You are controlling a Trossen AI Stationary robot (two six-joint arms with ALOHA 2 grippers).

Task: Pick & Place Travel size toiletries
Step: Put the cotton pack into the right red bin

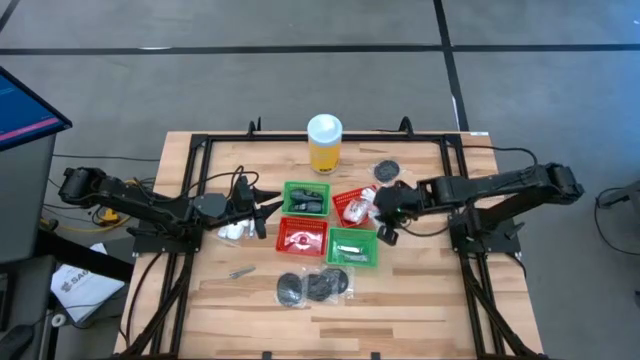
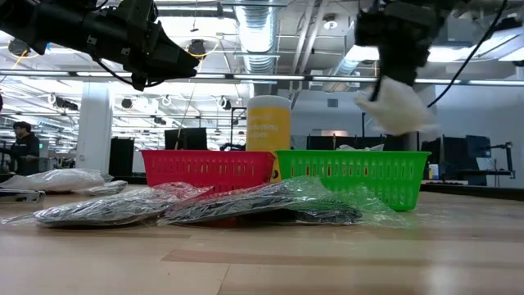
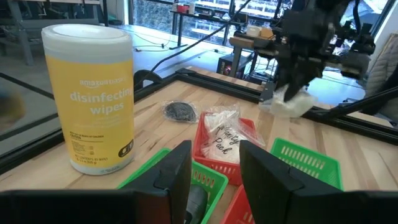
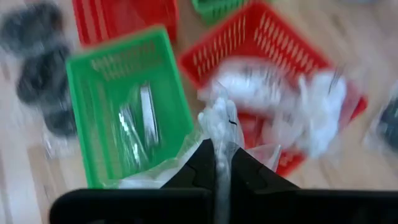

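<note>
We've got a white packet [image 4: 219, 127] pinched at its top edge in the right gripper [image 4: 222, 163], jaws fully closed on the crinkly film. In the low view it hangs free in the air [image 2: 395, 106], clear above the basket rims. Below and just ahead of the fingers sits the red basket [image 4: 273, 46] that already holds white packets [image 4: 280, 93]; beside it is the green basket [image 4: 93, 68] with slim silvery pieces [image 4: 146, 115] in it. Our guess is that the red one is the target. To do this well: centre the dangling bulk over the red basket, not the pinch point, come down until the packet bottom is inside the walls, then open. Watch for film snagging the mesh. Left gripper [image 3: 214, 168] waits partly open and empty, near the wipes tub [image 3: 93, 99].
</note>
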